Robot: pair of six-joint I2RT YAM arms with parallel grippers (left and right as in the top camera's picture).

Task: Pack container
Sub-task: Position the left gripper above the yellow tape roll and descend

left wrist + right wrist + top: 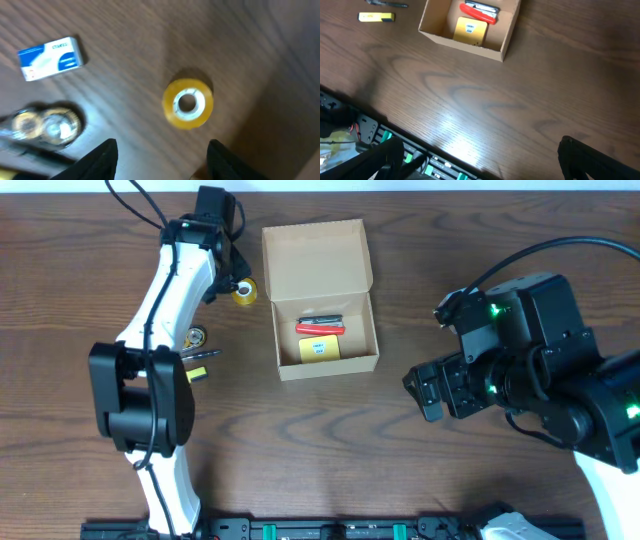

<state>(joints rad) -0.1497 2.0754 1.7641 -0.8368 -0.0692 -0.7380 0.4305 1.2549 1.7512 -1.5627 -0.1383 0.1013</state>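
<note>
The tan cardboard container (316, 258) stands open at mid-table, with its lid flap folded back. Inside lie a red tool (320, 327) and a yellow pad (320, 348). The right wrist view also shows the container (462, 46), the red tool (479, 11) and the pad (469, 31). My left gripper (236, 280) is open and empty, just above a yellow tape roll (243, 292) left of the container. In the left wrist view the roll (188, 104) lies ahead of the spread fingers (162, 162). My right gripper (430, 392) is open and empty to the right of the container, with its fingers (485, 160) over bare wood.
A clear tape roll (197, 336), a pen (203, 355) and a yellow highlighter (198, 374) lie left of the container. A blue-and-white small box (50, 57) and shiny rolls (45, 125) show in the left wrist view. A black rail (320, 530) runs along the front edge.
</note>
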